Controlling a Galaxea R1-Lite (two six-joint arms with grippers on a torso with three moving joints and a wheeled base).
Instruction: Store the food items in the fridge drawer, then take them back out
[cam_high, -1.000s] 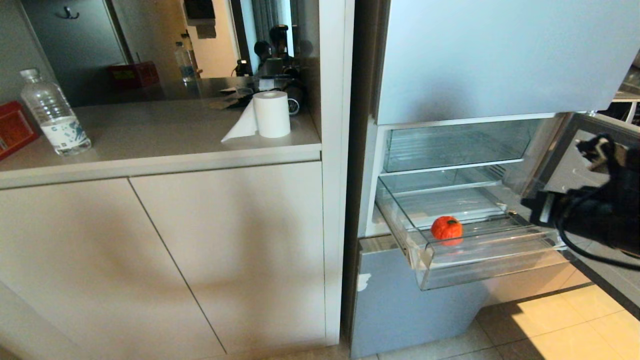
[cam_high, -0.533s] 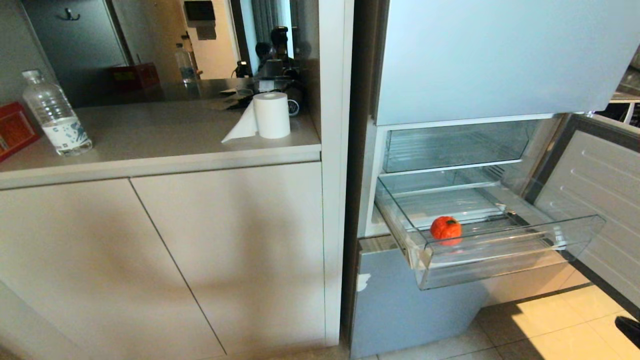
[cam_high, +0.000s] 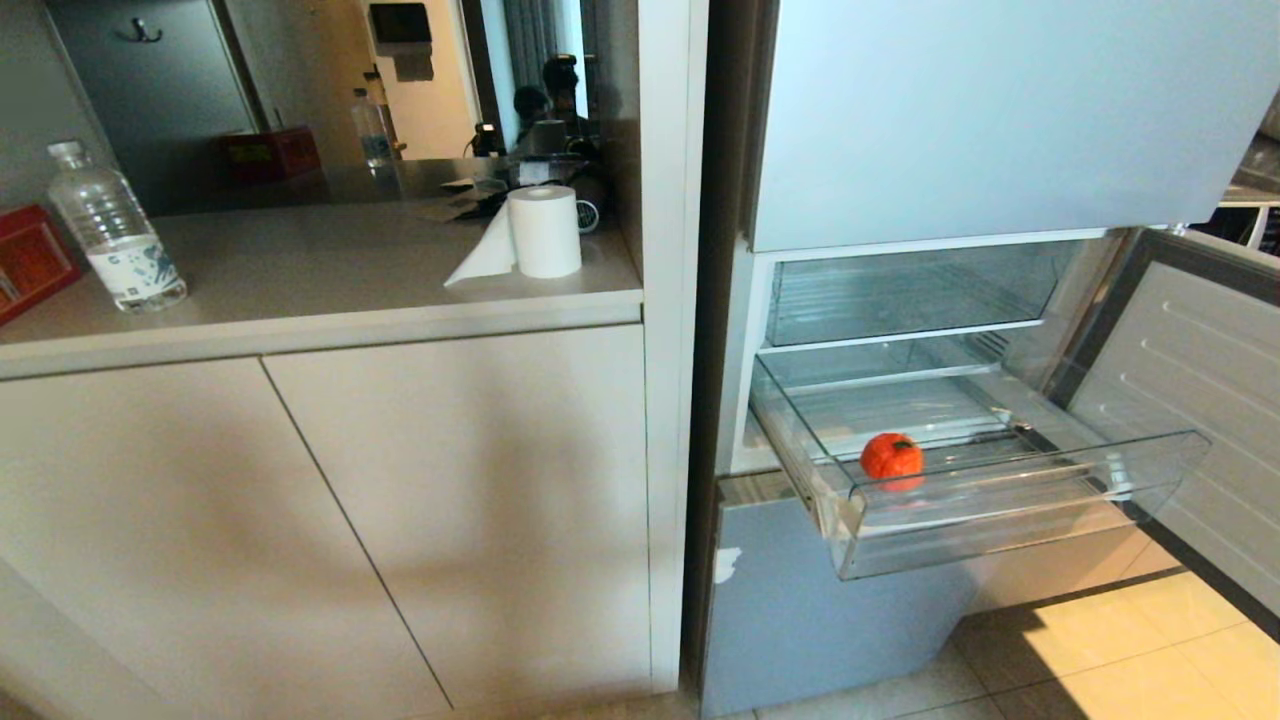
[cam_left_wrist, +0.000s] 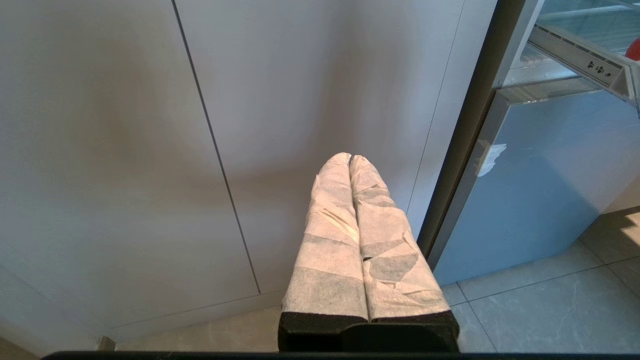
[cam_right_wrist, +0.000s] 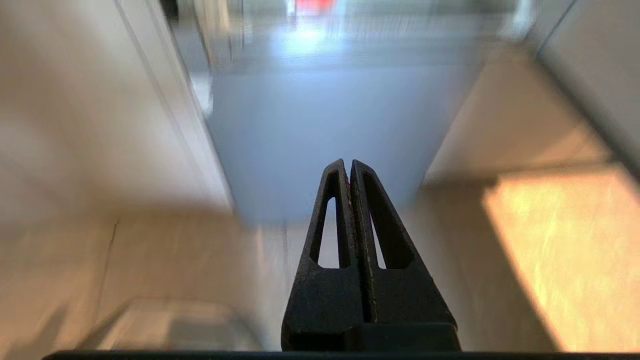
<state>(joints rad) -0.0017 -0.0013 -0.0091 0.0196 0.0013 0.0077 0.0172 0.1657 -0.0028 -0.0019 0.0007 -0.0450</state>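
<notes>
Both my grippers — left (cam_left_wrist: 350, 160), right (cam_right_wrist: 348, 165) — are closed on nothing, low beside the fridge, while the round orange fruit (cam_high: 892, 457) sits up in the pulled-out clear plastic drawer (cam_high: 1010, 515) — above and ahead of my right fingers, the nearer pair.

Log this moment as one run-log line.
fridge drawer: pulled out | orange fruit: inside drawer | left gripper: shut, empty | right gripper: shut, empty

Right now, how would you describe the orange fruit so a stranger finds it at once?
Look at the open fridge on the right, then the clear pulled-out drawer. The orange fruit sits alone inside, near its front lip, round with a dark green stem cap.
</notes>
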